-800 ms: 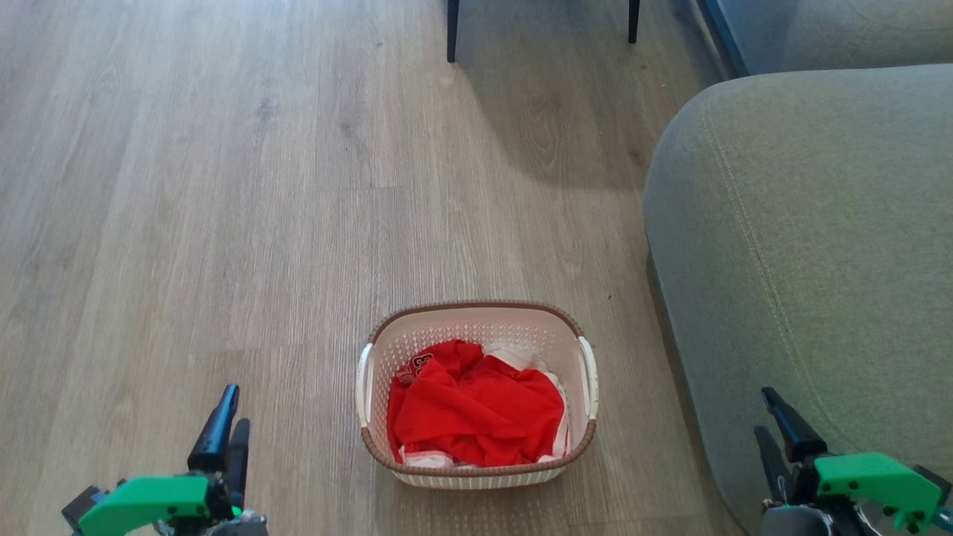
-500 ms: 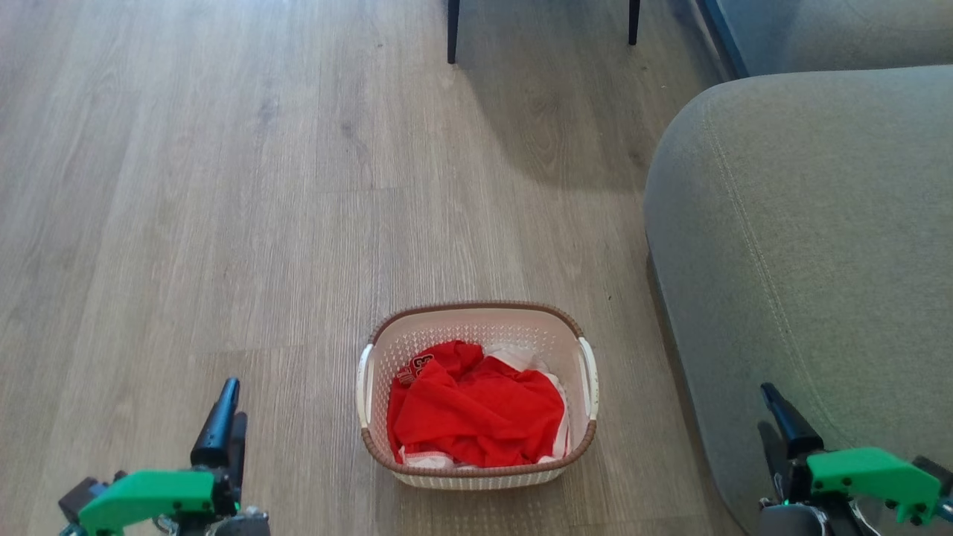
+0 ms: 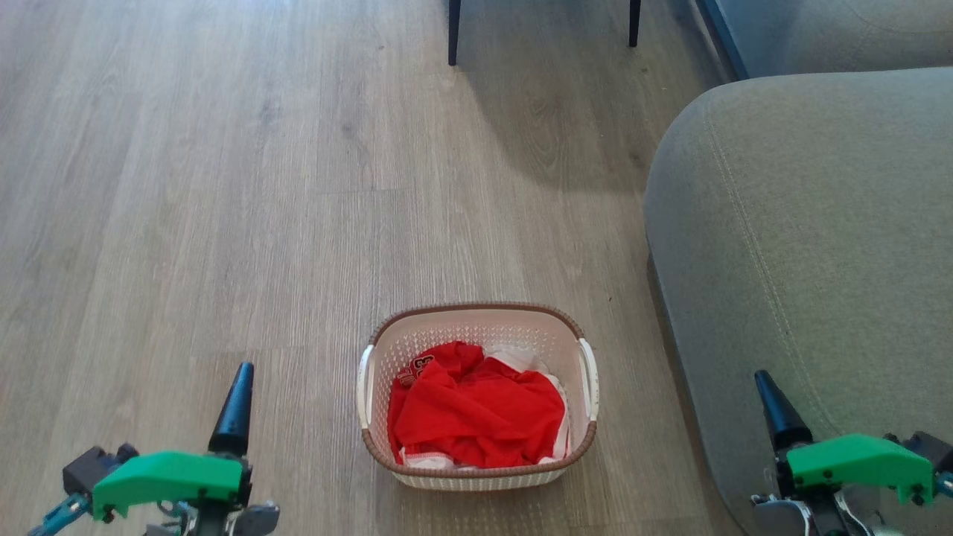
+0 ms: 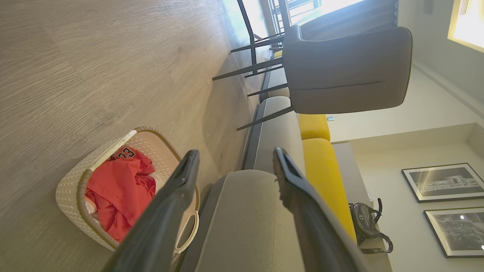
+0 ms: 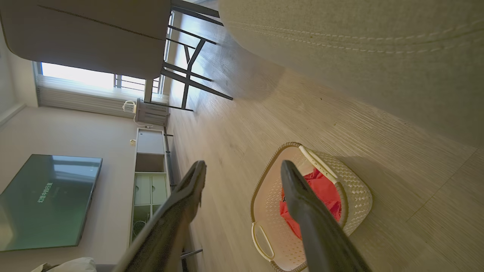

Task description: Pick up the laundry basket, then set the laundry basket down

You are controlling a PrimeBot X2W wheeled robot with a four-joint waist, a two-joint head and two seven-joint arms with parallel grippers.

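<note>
You have the basket (image 3: 476,307) on the floor (image 3: 223,223) at 6 o'clock. The left gripper (image 3: 240,387) at its 8 and the right gripper (image 3: 770,398) at its 4 are both spread wide, holding nothing.

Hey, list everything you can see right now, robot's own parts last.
basket: one, white with brown rim, on floor
clothes: pile, red and white, in basket
sofa: one, grey, right of basket
cushions: two, yellow, on sofa
chair: one, grey, beyond basket
handbag: one, dark, past cushions
pictures: two, framed, on wall
TV: one, dark, on wall
left gripper: one, dark, open, left of basket
right gripper: one, dark, open, right of basket
</note>
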